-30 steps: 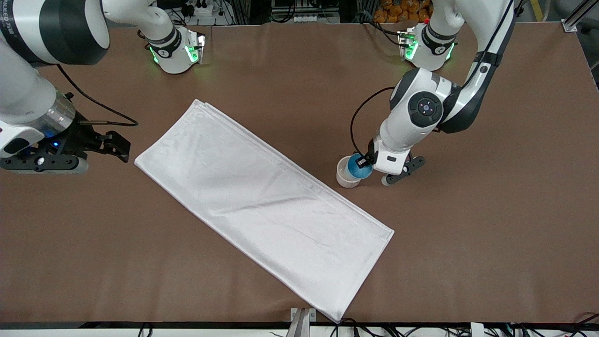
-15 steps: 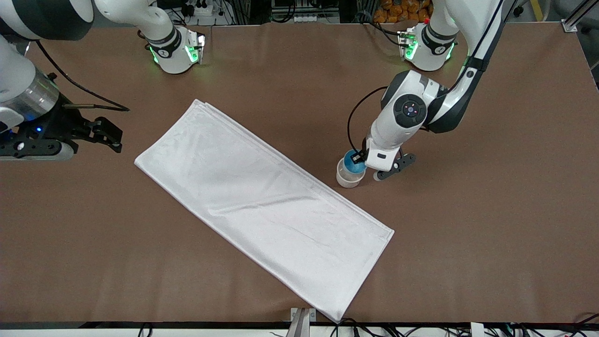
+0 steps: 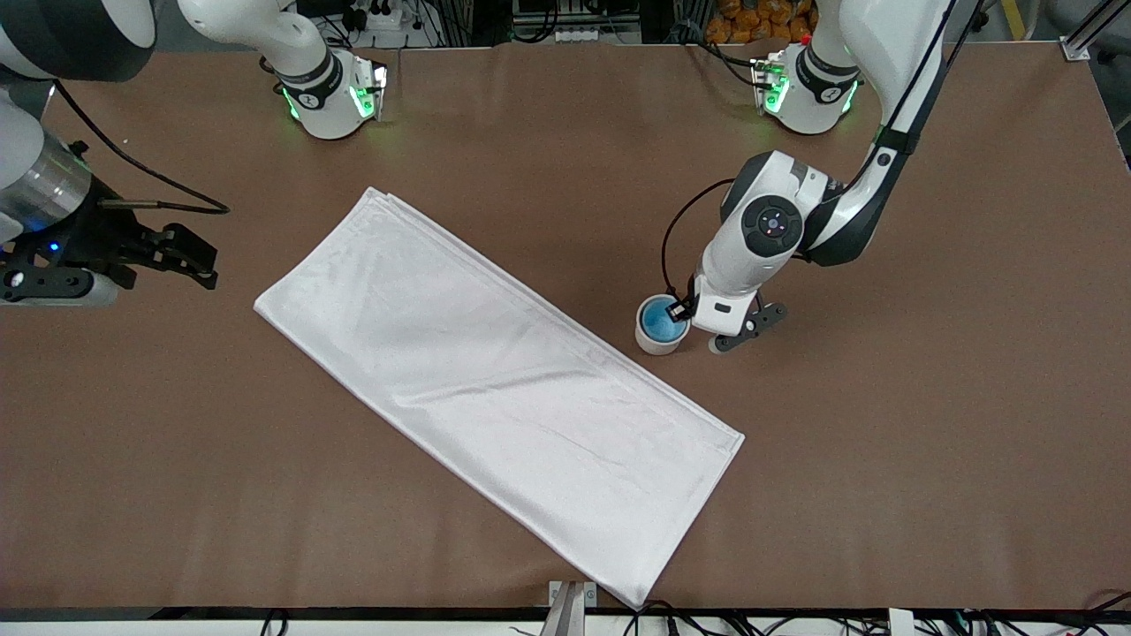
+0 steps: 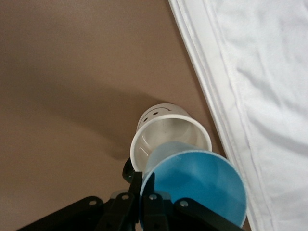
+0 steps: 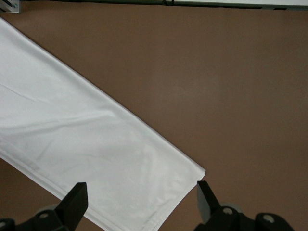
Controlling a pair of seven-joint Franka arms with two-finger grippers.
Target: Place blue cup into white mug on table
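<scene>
Lying beside white mug, white cloth, table otherwise bare

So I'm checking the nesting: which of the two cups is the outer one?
The white mug with the smiley face, standing beside the white cloth; the blue cup sits inside its mouth, the left gripper at its rim.

high front view, two wrist close-ups
</scene>
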